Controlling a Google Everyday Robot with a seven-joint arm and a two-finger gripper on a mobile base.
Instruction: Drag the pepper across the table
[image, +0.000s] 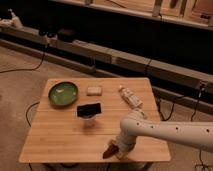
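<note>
Pepper: we see the pepper (109, 149) lying at the worktop's front edge, right of the middle.
Pincer: our pincer (116, 148) sits low right at it, fingers closed; we cannot tell if it grips.
Worktop: the worktop (60, 135) carries a green bowl (63, 94), a pale block (93, 90), a whitish bottle (130, 96) and a pale cup (89, 111).

Behind our bench (165, 75) we see a dark wall; below it, grey carpet (20, 85) with black cables (30, 67) trailing.
</note>
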